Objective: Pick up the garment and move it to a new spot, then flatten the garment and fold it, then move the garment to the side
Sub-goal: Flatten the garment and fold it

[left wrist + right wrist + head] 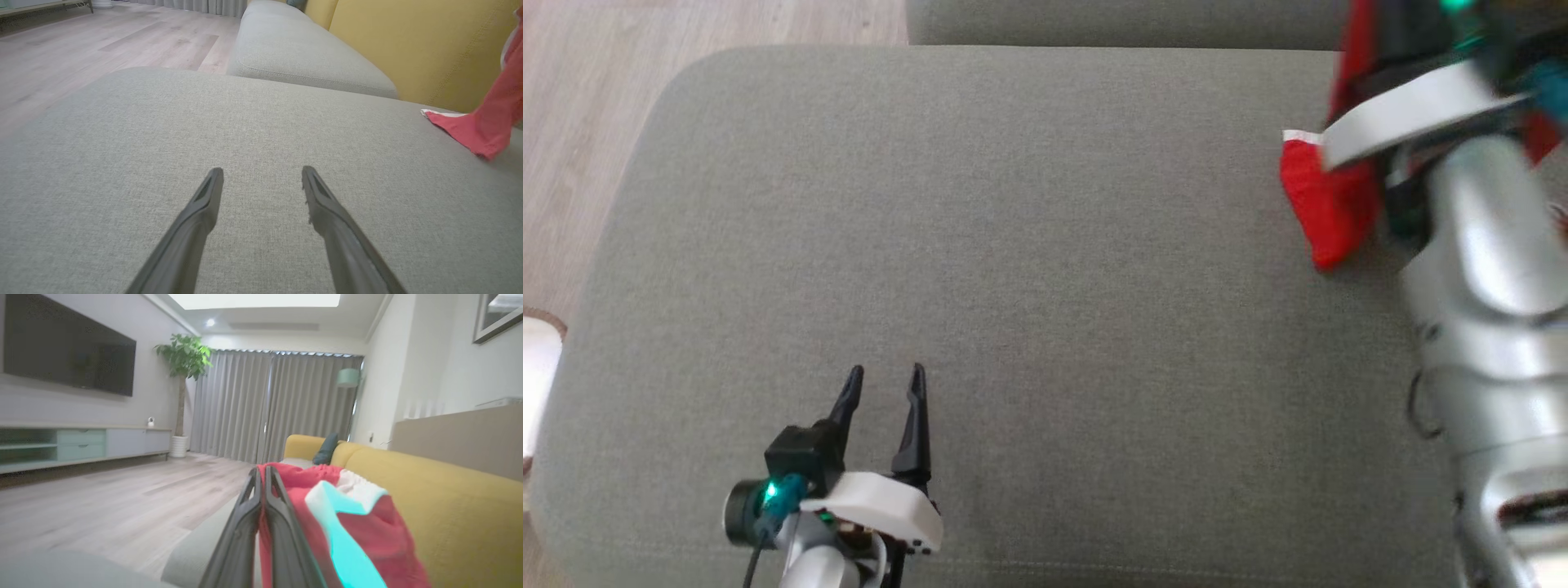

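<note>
The garment (1327, 204) is red cloth with white trim. It hangs at the far right of the grey seat cushion (1013, 245), its lower end trailing on the fabric (490, 122). My right gripper (261, 471) is shut on the garment (367, 531), which drapes over and to the right of the closed fingers; the silver right arm (1486, 245) covers much of the cloth in the head view. My left gripper (886, 374) rests low over the near left of the cushion, open and holding nothing (262, 170), far from the garment.
Wooden floor (572, 122) lies beyond the cushion's left edge. A second grey cushion (294, 49) adjoins at the back, and a yellow backrest (408, 49) runs along the right. A TV unit (81, 445) and a potted plant (184, 375) stand across the room.
</note>
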`<state>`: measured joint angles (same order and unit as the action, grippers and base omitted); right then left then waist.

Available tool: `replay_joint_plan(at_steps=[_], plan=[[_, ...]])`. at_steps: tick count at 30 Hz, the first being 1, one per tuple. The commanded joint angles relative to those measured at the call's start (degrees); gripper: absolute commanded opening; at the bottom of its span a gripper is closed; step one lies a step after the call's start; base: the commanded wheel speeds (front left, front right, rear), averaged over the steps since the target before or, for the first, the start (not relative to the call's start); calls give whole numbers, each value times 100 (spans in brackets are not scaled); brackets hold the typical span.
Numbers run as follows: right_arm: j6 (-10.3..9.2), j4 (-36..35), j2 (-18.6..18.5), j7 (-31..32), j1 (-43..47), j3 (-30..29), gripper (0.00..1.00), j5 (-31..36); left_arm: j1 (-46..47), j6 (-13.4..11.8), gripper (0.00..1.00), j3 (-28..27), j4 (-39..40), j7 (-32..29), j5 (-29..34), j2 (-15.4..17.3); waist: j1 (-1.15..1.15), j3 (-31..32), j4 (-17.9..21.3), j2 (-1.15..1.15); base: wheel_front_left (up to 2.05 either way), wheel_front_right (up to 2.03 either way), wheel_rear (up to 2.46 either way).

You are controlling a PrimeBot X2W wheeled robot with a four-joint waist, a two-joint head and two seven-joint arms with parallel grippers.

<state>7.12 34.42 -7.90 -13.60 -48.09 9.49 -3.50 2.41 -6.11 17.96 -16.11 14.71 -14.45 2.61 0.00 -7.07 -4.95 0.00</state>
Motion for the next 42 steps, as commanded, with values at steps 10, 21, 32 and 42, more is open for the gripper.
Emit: replay_joint_plan(at_steps=[10,21,32,42], plan=[[36,658,492,99,1096,2093,33,-728,230,67,100,56,67,29,-58,27,0,-239,-447,0,0,0,0],[36,35,501,-29,1318,3963,100,-2558,271,-3,100,-31,89,29,-40,27,0,-201,-223,0,0,0,0],[36,201,462,-138,1728,2112,100,-1842,937,194,100,-104,72,29,167,27,0,-346,696,0,0,0,0],[36,-257,497,-139,2206,1197,100,-1384,2212,884,100,-87,-1367,29,670,157,0,-685,1419,0,0,0,0]])
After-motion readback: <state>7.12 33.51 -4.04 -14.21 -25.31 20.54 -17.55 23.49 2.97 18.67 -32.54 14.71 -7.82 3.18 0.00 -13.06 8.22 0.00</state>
